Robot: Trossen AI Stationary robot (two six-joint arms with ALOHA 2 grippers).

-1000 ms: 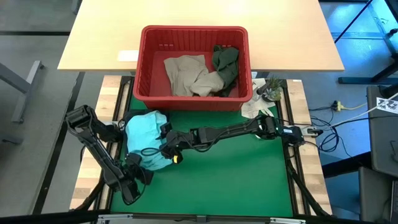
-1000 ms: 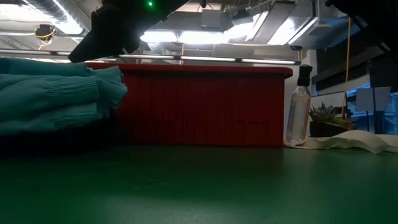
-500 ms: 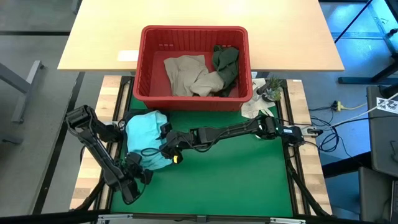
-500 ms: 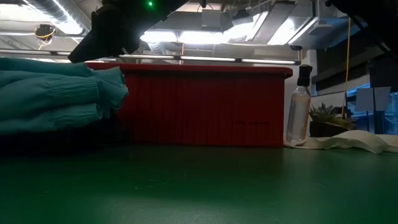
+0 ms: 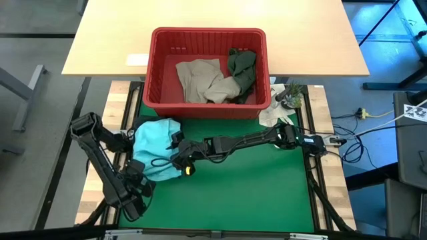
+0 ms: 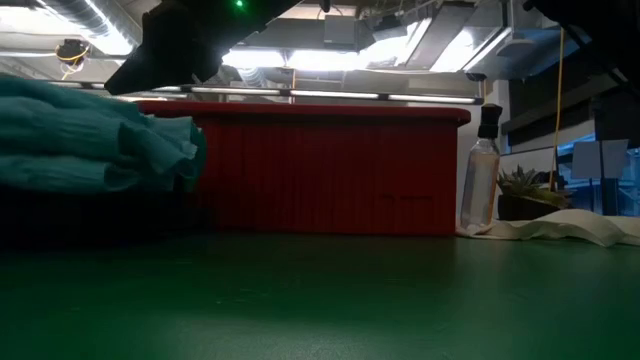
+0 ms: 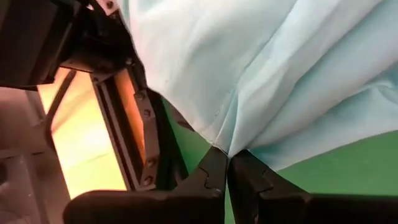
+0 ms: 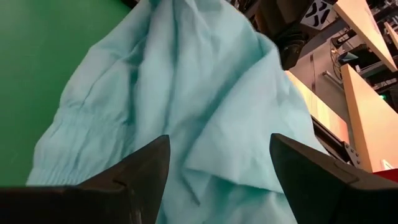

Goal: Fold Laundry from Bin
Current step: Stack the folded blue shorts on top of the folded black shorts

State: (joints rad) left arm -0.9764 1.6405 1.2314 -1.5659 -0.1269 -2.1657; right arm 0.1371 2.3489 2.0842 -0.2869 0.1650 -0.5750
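While the red bin [image 5: 208, 67] sits at the far edge of the green desk [image 5: 253, 193], a light teal garment [image 5: 155, 150] lies bunched on the desk's left side, just in front of the bin. The left claw [image 7: 227, 163] has its two fingers pressed together on a fold at the garment's edge, pinching the teal cloth near the desk's left border. The right claw [image 8: 214, 158] reaches across from the right side and hangs over the same garment with its fingers wide apart, gripping nothing; teal cloth fills the space between them.

Inside the bin, a beige-tan garment [image 5: 203, 80] lies crumpled toward the middle, and a dark olive green garment [image 5: 242, 67] lies against the right wall, touching the beige one.

From desk height, the teal cloth is at the left, just beside the bin's ribbed front wall. A spray bottle [image 6: 481, 170] stands right of the bin, with a white cloth [image 6: 560, 228] lying beside it.
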